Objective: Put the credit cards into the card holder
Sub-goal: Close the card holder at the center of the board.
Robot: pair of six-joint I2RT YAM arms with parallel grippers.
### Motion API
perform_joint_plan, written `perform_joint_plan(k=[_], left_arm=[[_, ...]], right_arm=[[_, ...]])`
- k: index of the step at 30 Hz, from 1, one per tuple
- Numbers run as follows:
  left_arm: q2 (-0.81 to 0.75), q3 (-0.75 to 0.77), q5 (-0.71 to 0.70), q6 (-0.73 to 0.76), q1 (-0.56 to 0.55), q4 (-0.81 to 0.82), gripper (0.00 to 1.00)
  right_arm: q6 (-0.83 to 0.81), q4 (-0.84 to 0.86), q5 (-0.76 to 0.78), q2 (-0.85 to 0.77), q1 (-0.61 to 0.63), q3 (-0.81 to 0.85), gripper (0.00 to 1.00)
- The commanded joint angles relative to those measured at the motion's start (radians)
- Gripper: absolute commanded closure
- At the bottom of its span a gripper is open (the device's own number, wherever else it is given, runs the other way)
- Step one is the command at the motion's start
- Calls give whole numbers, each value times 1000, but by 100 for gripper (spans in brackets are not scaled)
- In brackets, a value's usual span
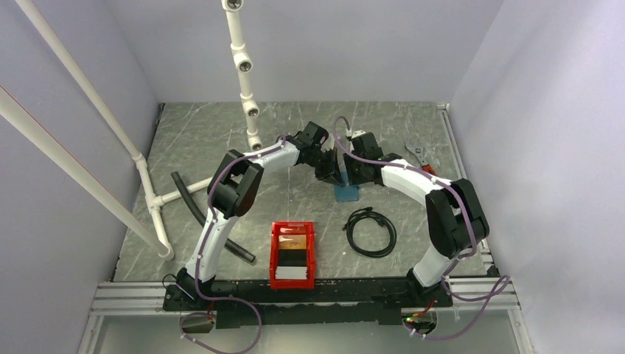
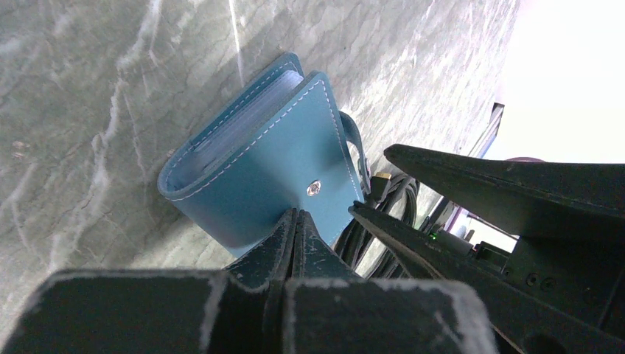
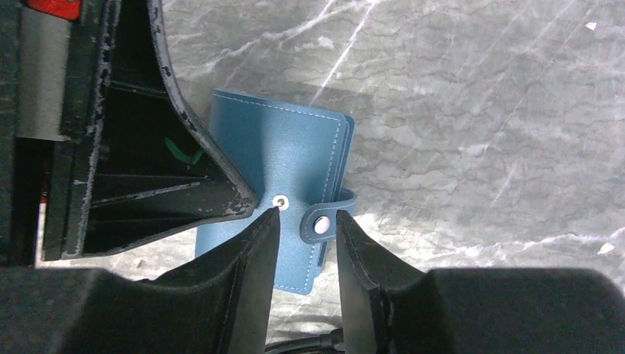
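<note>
A grey, white-veined tabletop (image 1: 221, 140) is being enclosed on three sides by plain pale walls. At the left of the overhead view it is being crossed by a white pipe frame (image 1: 147, 188), with a black hose (image 1: 193, 206) lying near it. Just right of the centre of that view the card holder (image 1: 346, 192) is lying flat on the surface, folded, with its strap unfastened. It is being pressed on the cover, near the snap stud, by the left gripper (image 2: 295, 219), whose jaws are being held fully together with nothing between them. The right gripper (image 3: 307, 214) is being held with its jaws apart and the strap tab lying in the gap; whether the tab is being touched cannot be told. The credit cards (image 1: 292, 271) are being held in a red bin (image 1: 274, 254) at lower centre, well apart from the holder, with a coiled black cable (image 1: 371, 231) to the right of it.
</note>
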Motion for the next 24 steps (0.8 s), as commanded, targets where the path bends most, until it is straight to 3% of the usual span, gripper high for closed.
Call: perform_joint_plan(k=[1, 14, 21, 24], left_arm=[[27, 3, -23, 31, -2, -29, 100], [31, 4, -18, 28, -2, -27, 100], [33, 9, -18, 26, -1, -26, 100], [39, 16, -13, 25, -3, -26, 100]], right_arm=[[-21, -22, 50, 12, 5, 43, 64], [-22, -37, 80, 32, 18, 54, 78], [3, -25, 73, 3, 15, 40, 100], [25, -3, 12, -21, -7, 21, 100]])
